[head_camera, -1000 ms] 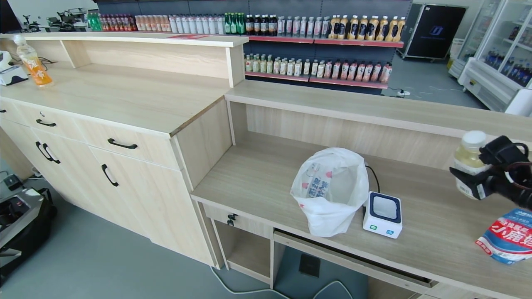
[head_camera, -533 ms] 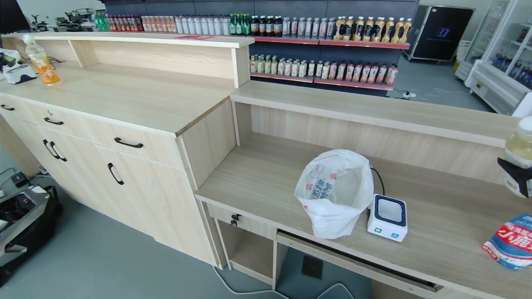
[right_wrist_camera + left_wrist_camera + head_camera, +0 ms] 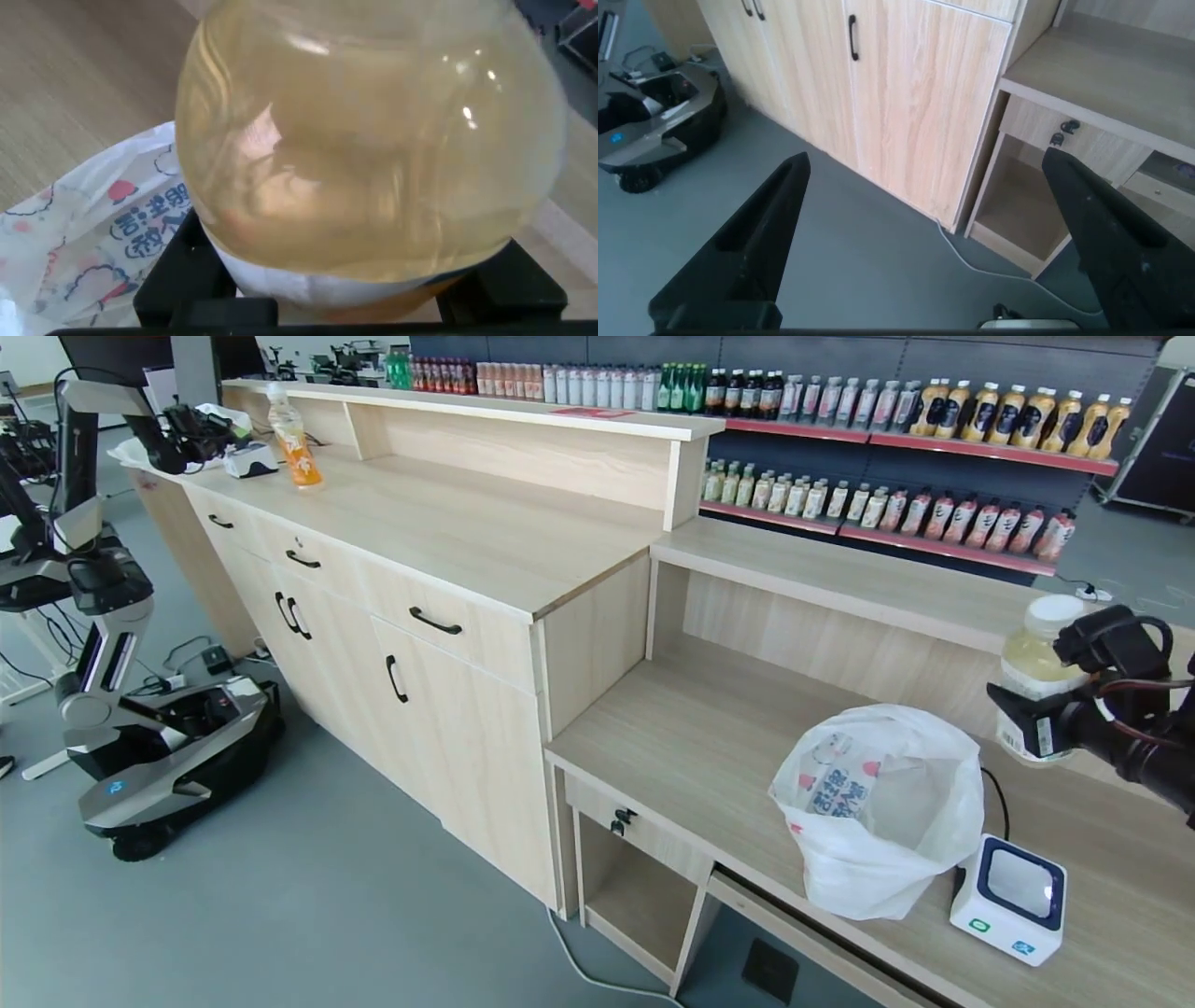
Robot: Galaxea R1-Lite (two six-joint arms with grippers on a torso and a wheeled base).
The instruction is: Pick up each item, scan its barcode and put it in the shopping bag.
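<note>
Gripping round translucent bottle (image 3: 1027, 674), right jaws clamped; left jaws wide apart, empty.

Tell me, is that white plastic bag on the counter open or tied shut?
Open. The shopping bag stands on the counter with its mouth spread wide, facing up; the head view looks into it.

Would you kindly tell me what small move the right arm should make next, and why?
Probably lower the drink bottle into the open shopping bag: the right gripper holds it in the air, still outside the bag.
</note>
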